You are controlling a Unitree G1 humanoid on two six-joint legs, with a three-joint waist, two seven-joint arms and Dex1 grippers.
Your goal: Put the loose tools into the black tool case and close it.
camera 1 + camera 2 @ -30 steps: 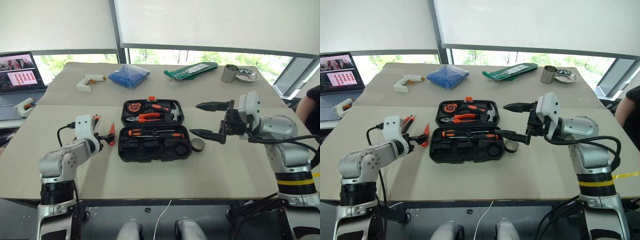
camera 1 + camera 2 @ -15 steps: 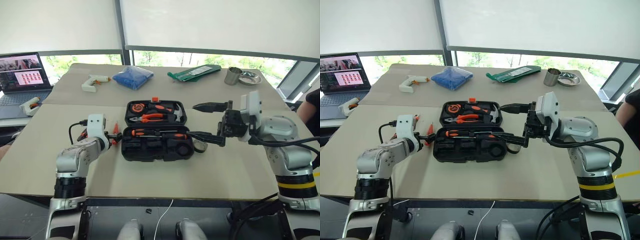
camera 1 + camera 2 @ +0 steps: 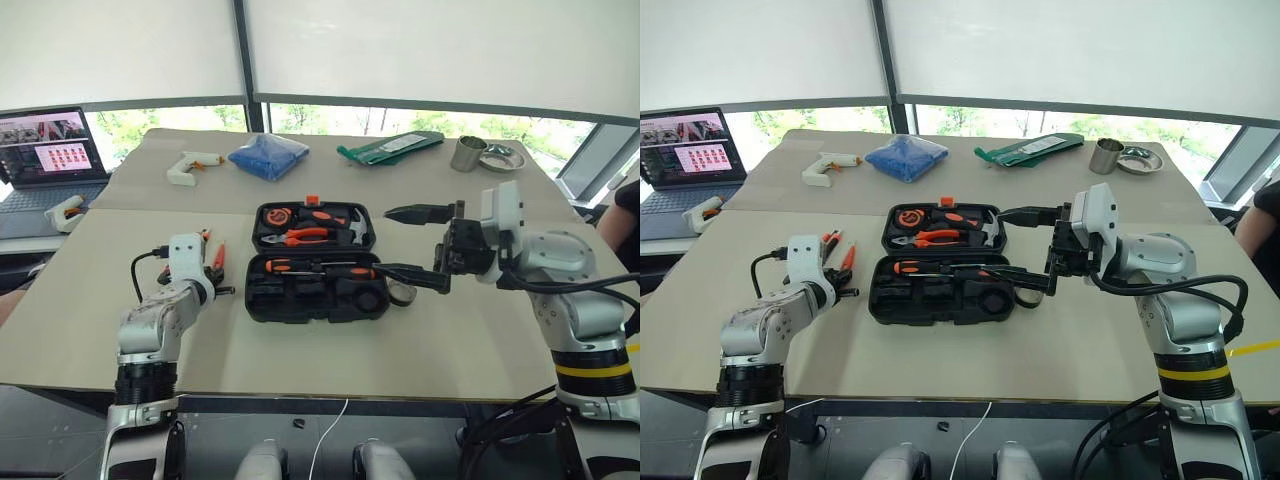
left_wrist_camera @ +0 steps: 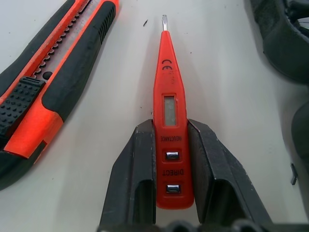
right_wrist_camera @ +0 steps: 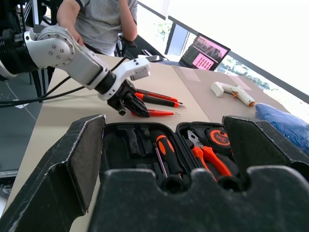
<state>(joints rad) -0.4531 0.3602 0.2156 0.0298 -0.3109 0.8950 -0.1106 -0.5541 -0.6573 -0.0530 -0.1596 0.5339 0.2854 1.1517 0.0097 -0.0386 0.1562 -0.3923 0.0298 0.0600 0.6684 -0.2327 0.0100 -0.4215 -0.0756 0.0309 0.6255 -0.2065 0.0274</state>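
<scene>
On the tan table (image 3: 300,350) the left gripper (image 4: 174,159) has its two black fingers (image 4: 135,179) pressed against the sides of the slim orange tester screwdriver (image 4: 170,121), pinching its butt end while the tool lies flat on the tabletop, tip pointing away from the wrist. Just beside it lies the orange-and-black utility knife (image 4: 48,92), not touching the gripper. Both sit to the left of the black tool case (image 3: 315,262), which lies open with its lid flat behind the base; an orange-handled screwdriver (image 3: 315,266) rests in a slot of the near half, and pliers (image 3: 300,236) and a round tape measure (image 3: 273,215) sit in the far half. The right gripper (image 3: 415,245) hangs above the case's right edge, turned sideways, its fingers spread wide and empty. A small black tape roll (image 3: 400,293) lies on the table by the case's right side, under the lower finger.
</scene>
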